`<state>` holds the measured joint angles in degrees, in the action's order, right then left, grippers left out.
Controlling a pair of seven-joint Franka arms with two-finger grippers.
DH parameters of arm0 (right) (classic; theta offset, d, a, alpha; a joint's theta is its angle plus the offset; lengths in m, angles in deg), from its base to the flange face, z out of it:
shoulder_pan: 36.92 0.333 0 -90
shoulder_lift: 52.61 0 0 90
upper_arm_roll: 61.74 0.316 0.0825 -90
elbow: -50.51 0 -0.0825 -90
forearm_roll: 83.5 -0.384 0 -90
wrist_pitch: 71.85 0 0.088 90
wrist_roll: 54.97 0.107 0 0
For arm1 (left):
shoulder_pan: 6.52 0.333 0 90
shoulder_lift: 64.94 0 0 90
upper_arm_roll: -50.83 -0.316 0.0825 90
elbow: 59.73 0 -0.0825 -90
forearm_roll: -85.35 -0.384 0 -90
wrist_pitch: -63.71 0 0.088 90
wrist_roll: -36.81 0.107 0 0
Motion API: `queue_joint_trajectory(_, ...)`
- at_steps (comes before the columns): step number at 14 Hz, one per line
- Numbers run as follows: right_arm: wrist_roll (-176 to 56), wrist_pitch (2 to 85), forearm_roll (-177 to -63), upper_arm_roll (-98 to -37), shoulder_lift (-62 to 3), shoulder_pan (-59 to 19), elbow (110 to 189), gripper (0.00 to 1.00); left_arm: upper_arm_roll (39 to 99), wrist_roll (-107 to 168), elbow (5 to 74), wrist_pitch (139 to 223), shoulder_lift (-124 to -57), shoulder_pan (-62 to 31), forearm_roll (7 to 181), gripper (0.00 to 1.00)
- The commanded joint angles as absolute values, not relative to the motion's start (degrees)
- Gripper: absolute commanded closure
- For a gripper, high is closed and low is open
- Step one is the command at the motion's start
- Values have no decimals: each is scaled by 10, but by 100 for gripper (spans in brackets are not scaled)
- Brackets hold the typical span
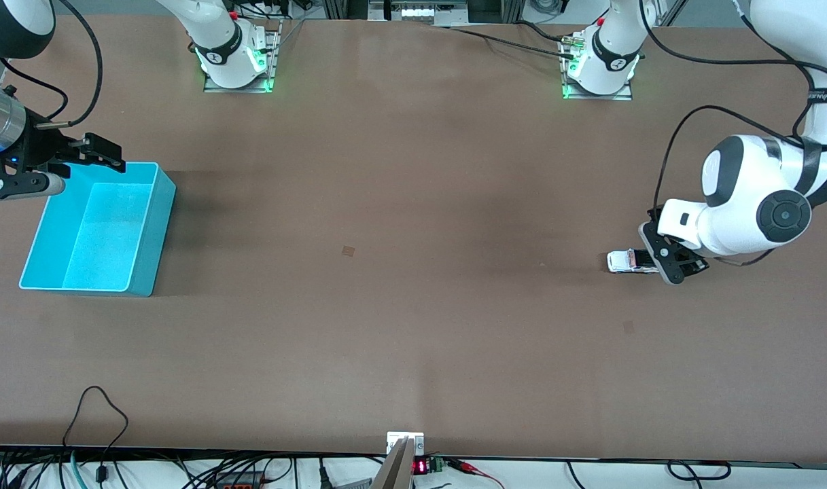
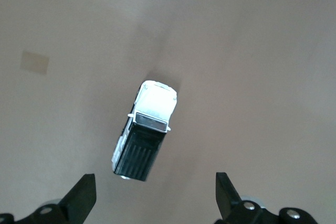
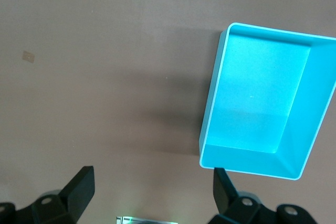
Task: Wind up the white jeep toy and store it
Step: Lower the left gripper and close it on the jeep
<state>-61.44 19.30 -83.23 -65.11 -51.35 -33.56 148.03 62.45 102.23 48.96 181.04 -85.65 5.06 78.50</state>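
The white jeep toy (image 1: 627,261) stands on its wheels on the brown table toward the left arm's end. In the left wrist view the jeep (image 2: 144,132) shows its white bonnet and ribbed black roof. My left gripper (image 1: 658,261) hangs low over the jeep's black-roofed end. It is open (image 2: 156,198), and the toy lies just ahead of the gap between the fingers, untouched. The turquoise bin (image 1: 156,238) sits empty at the right arm's end. My right gripper (image 1: 66,166) hovers open (image 3: 152,187) over the bin's corner nearest the robot bases and holds nothing; the bin's wall (image 3: 210,114) shows beside it.
Two small tan patches (image 1: 348,250) (image 1: 628,327) mark the tabletop. The arm base plates (image 1: 240,81) (image 1: 596,88) sit along the edge by the robots. A small clamp and display (image 1: 405,448) are fixed at the edge nearest the front camera.
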Motion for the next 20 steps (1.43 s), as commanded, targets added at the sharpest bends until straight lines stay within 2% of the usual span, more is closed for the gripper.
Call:
queue_joint_trajectory(1,-607,190,-827,-650,-510,-338,1473,0,628,1113,525,1864,-859,65,775,0)
queue_joint_trajectory(4,-609,191,-826,-650,-510,-338,1473,0,628,1146,548,1930,-867,66,775,0)
queue_joint_trajectory(11,-610,186,-826,-650,-510,-338,1473,0,628,1252,585,2012,-877,81,765,0)
queue_joint_trajectory(15,-611,186,-826,-650,-510,-338,1473,0,628,1254,613,2019,-883,87,764,0)
queue_joint_trajectory(20,-614,185,-826,-650,-510,-338,1474,0,628,1256,615,2046,-884,87,763,0)
